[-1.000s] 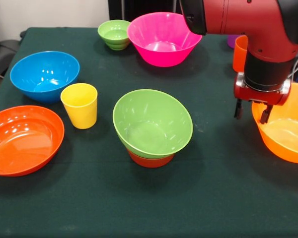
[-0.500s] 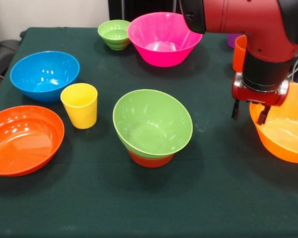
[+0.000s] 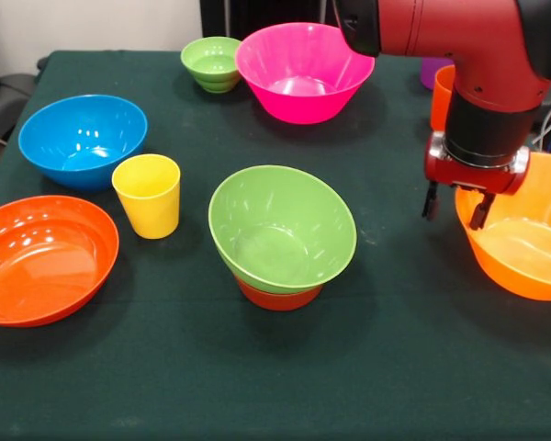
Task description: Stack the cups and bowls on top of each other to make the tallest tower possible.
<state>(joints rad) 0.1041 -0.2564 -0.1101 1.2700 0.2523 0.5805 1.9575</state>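
**Desk:** What does the table show right now?

**Operator:** I see the claw (image 3: 453, 206) at the left rim of the yellow-orange bowl (image 3: 523, 253), one finger outside the wall and one over the rim. The fingers stand apart; whether they already pinch the rim I cannot tell. Nothing is clearly lifted.

**Desk:** How far along is the tower?

**Operator:** Two pieces, by my reading. The green bowl (image 3: 283, 230) sits tilted on a small red-orange bowl (image 3: 277, 297) at mid-table. That is the whole tower so far.

**Desk:** And what is left?

**Operator:** Most of it. The pink bowl (image 3: 301, 72) and a small green bowl (image 3: 211, 62) stand at the far side, just beside each other. The blue bowl (image 3: 83, 138) and the shallow orange bowl (image 3: 44, 257) sit on the picture's left, with the yellow cup (image 3: 148, 195) between them and the tower. An orange cup (image 3: 444, 96) and a purple one (image 3: 433, 72) show only in part behind the arm (image 3: 459, 37). I judge the yellow-orange bowl is the next piece to go on.
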